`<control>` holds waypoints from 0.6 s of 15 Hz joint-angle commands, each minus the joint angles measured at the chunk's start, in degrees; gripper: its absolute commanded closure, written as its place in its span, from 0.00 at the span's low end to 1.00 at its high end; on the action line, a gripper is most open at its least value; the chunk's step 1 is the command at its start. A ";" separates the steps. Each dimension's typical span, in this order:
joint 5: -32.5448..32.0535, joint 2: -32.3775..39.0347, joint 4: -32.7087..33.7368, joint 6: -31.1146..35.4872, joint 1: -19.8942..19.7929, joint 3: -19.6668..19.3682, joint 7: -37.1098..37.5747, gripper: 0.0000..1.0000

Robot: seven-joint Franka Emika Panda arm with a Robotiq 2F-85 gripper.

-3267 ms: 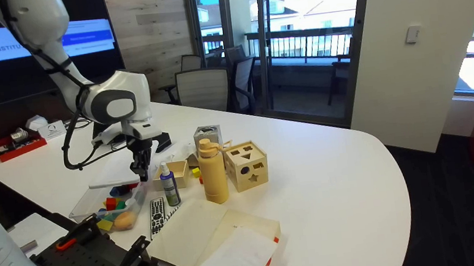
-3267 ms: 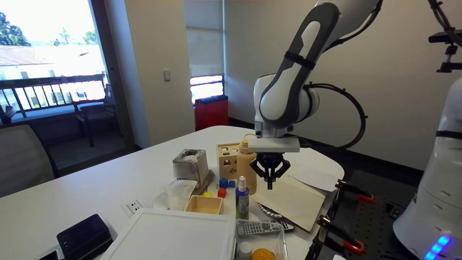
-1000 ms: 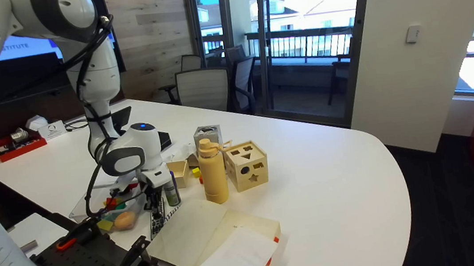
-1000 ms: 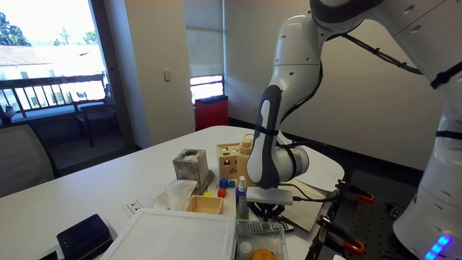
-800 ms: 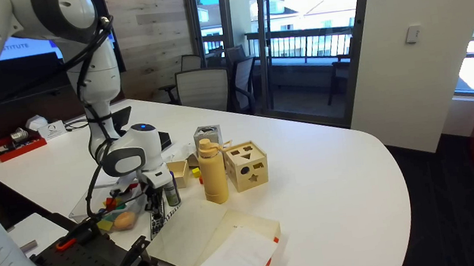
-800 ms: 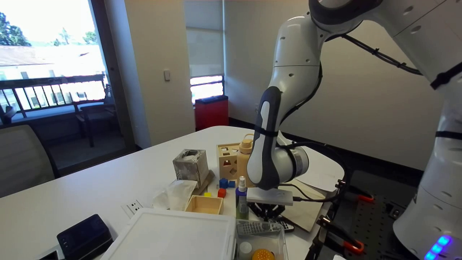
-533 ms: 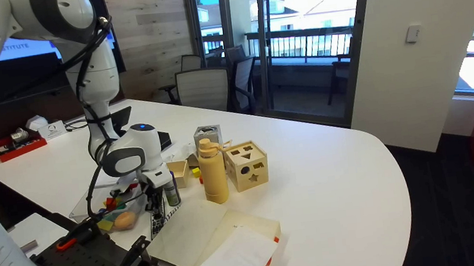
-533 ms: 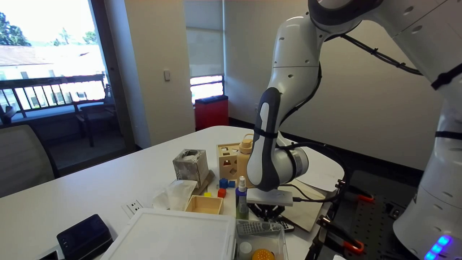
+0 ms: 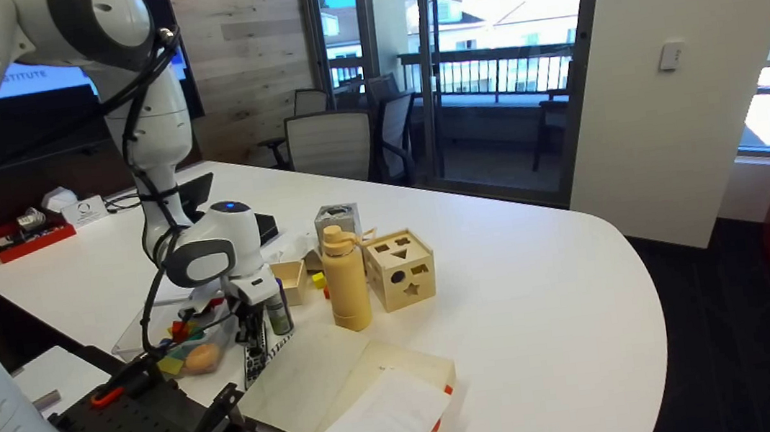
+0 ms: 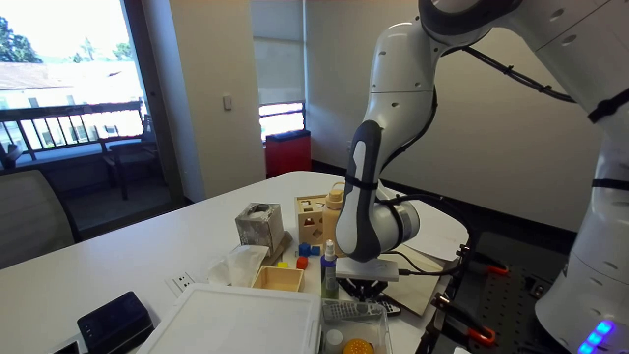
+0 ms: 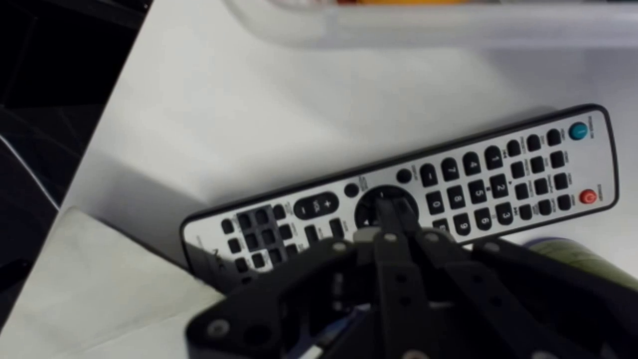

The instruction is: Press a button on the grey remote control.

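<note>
- Target: grey remote control (image 11: pixel 428 192), face up on the white bench (image 9: pixel 525 301), between the clear bin (image 11: pixel 423 30) and the spray bottle (image 10: pixel 329 270); one end meets the cream folder (image 9: pixel 322 368).
- State: claw (image 11: pixel 396 205) narrow, fingers drawn together, nothing held; tips at the round directional pad (image 11: pixel 369 205). Contact and button travel: cannot tell.
- Step (judged): the press itself; completion unconfirmed.
- Handling (judged): light, stiff plastic, fairly sturdy. Smooth case may skate or pivot under an off-centre push; press straight down, with modest force.
- Hold (judged): no grasp needed for pressing. If lifting, pinch across the long edges near mid-length, clear of the keys.
- Count, remote: 1; teal button (image 11: pixel 578 130) ×1, red button (image 11: pixel 588 196) ×1.
- Count, around it: yellow water bottle (image 9: pixel 348 285) ×1, spray bottle ×1, shape-sorter cube (image 9: pixel 400 272) ×1, tissue box (image 10: pixel 260 226) ×1, wooden tray (image 10: pixel 278 280) ×1, clear bin ×1, white lid (image 10: pixel 236 322) ×1, cream folder ×1.
- Count, loose blocks in an exterior view: blue blocks (image 10: pixel 304 250) ×2, red block (image 10: pixel 302 263) ×1, yellow block (image 10: pixel 282 264) ×1. Bin contents partly hidden; not counted.
</note>
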 commanded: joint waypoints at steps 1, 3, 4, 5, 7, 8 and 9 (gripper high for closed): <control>-0.06 4.78 3.41 -2.25 -0.84 0.24 0.29 1.00; -0.08 6.12 4.67 -3.20 -1.57 0.28 0.14 1.00; -0.08 6.36 5.01 -3.72 -1.61 0.14 0.19 1.00; -0.03 6.60 5.44 -4.25 -1.83 0.10 0.21 1.00; 0.03 6.64 6.12 -5.58 -2.23 -0.05 0.14 1.00; 0.11 6.21 6.06 -6.12 -2.38 -0.06 0.14 1.00; 0.17 5.86 6.12 -6.73 -2.49 -0.09 0.15 1.00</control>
